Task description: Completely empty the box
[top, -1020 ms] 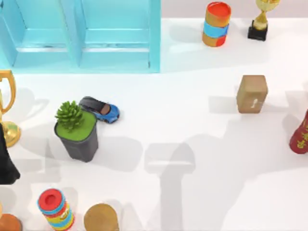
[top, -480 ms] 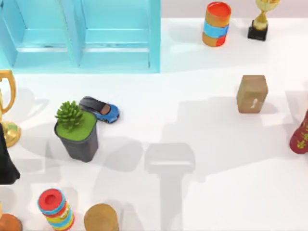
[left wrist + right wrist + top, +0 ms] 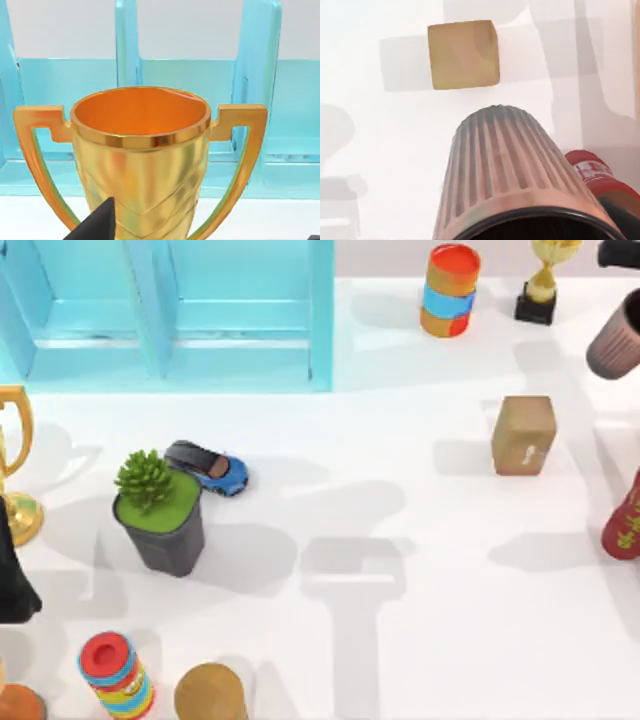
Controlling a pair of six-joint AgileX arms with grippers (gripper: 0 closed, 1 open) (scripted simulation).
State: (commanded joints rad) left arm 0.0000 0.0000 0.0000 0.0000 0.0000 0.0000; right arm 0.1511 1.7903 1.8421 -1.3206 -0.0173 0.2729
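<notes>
Now, your right gripper [image 3: 618, 254] is at the far right corner of the top view, and a ribbed brown cup [image 3: 614, 336] hangs just below it, tilted and off the table. In the right wrist view you look down along the cup [image 3: 502, 170] from its dark mouth; it sits tight against the camera, so the hand looks closed on it, though you cannot see the jaws themselves. Past the cup in that view you have the tan block [image 3: 463, 54] and part of a red bottle [image 3: 592, 172] on the white table [image 3: 385, 145].

The blue box [image 3: 320, 320] stands at the far left of the table, well apart from the cup. Its dividers run front to back, and you can see the blue floor of its compartments.

Your left gripper [image 3: 12, 580] is at the left edge, just beside the big gold trophy [image 3: 15, 470]. In the left wrist view the trophy [image 3: 140, 150] stands upright, close in front of the box, with a dark tip of the hand at its base. You cannot tell whether that hand is open or closed.

Elsewhere you have a potted plant [image 3: 160, 515] touching a toy car [image 3: 210, 467], a striped can [image 3: 449, 290] and a small trophy [image 3: 545, 280] at the back
</notes>
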